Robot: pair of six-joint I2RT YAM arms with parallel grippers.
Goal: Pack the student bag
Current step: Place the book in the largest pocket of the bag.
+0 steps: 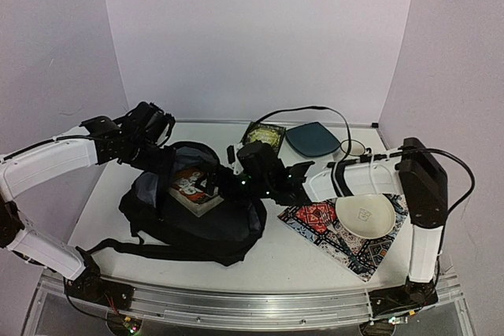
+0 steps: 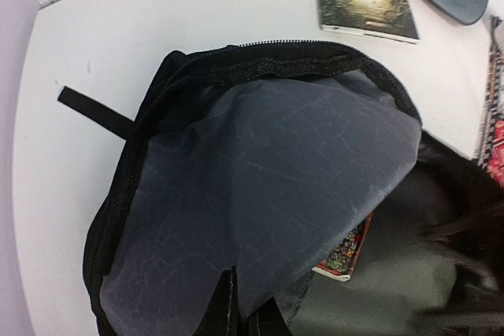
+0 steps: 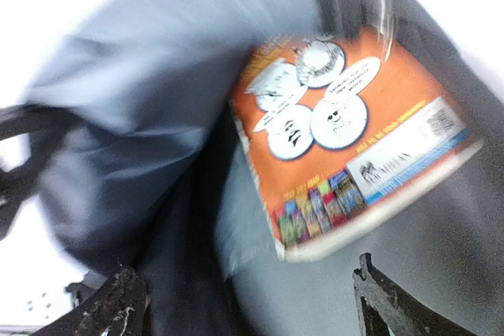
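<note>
The student bag (image 1: 197,230) lies open on its side at the table's left-middle, straps toward the front. My left gripper (image 1: 161,144) is at its upper rim, shut on the bag's grey inner lining (image 2: 260,179) and holding the flap up; the fingers (image 2: 228,304) pinch the fabric between them. An orange comic-covered book (image 3: 346,139) lies inside the opening (image 1: 191,190). My right gripper (image 3: 252,304) hangs just behind the book's near corner, open, nothing between its fingers (image 3: 118,308). In the top view it reaches into the bag's mouth (image 1: 224,185).
A dark green book (image 1: 263,135) and a flat teal pouch (image 1: 313,139) lie at the back. A white plate (image 1: 365,216) rests on a patterned red and black placemat (image 1: 319,222) at the right. Black cables run along the back right.
</note>
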